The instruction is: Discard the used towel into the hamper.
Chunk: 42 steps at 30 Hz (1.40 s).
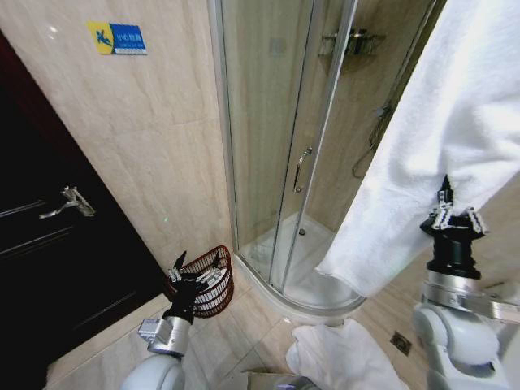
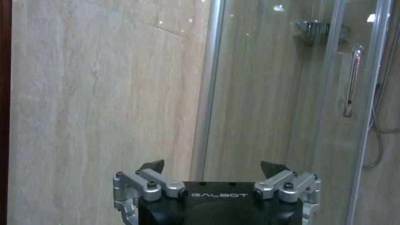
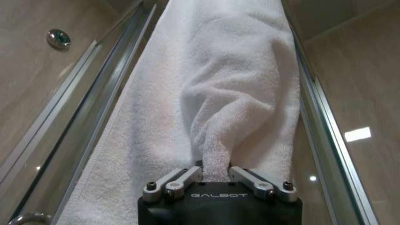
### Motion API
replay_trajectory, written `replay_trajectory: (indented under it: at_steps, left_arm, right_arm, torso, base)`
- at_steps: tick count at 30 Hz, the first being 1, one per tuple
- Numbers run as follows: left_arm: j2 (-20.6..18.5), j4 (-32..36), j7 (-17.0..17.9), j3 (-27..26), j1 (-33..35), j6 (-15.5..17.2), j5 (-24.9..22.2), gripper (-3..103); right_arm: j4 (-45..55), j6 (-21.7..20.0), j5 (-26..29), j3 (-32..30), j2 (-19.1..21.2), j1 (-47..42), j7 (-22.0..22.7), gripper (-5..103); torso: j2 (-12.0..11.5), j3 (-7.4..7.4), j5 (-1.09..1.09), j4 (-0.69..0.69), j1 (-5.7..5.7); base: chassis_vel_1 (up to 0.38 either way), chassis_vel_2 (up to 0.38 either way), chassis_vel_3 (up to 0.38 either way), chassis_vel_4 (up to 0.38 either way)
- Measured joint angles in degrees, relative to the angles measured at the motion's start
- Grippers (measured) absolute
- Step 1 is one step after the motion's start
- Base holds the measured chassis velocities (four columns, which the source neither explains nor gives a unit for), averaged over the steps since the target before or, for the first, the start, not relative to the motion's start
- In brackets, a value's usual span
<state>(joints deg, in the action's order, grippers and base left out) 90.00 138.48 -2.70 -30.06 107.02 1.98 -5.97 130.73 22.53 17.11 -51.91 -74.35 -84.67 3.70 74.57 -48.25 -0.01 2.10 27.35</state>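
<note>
A large white towel (image 1: 439, 130) hangs at the right, in front of the shower glass. My right gripper (image 1: 452, 213) points up and is shut on a fold of its lower edge; the right wrist view shows the towel (image 3: 218, 93) bunched between the fingers of the right gripper (image 3: 214, 169). The hamper (image 1: 218, 284), a dark reddish-brown wire basket, stands on the floor against the wall beside the shower. My left gripper (image 1: 195, 272) hovers just in front of the hamper, open and holding nothing. In the left wrist view, the left gripper (image 2: 212, 167) faces the tiled wall.
A curved glass shower enclosure (image 1: 276, 162) with a metal handle (image 1: 301, 166) fills the middle. A dark door (image 1: 49, 244) stands at the left. Another white cloth (image 1: 337, 357) lies on the tiled floor below the towel, near a floor drain (image 1: 400, 343).
</note>
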Motion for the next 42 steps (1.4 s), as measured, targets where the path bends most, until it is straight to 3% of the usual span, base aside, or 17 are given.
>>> replay_trajectory:
  at_steps: [15,36,42]
  left_arm:
    - [0.0,0.0,0.0,0.0,0.0,0.0,0.0,100]
    - [0.0,0.0,0.0,0.0,0.0,0.0,0.0,100]
    - [0.0,0.0,0.0,0.0,0.0,0.0,0.0,100]
  right_arm:
    - [-2.7,4.4,-1.8,0.4,-3.4,-1.9,-1.1,6]
    - [-1.9,5.5,-2.6,0.1,-3.7,-2.5,-1.1,6]
    - [0.6,5.5,-7.1,-1.6,-3.2,-2.4,1.5,6]
  torso:
    - [0.0,0.00,0.01,0.00,0.00]
    - [0.0,0.00,0.02,0.00,0.00]
    - [0.0,0.00,-0.04,-0.01,0.00]
  base:
    - [0.000,0.000,0.000,0.000]
    - [0.000,0.000,0.000,0.000]
    - [0.000,0.000,0.000,0.000]
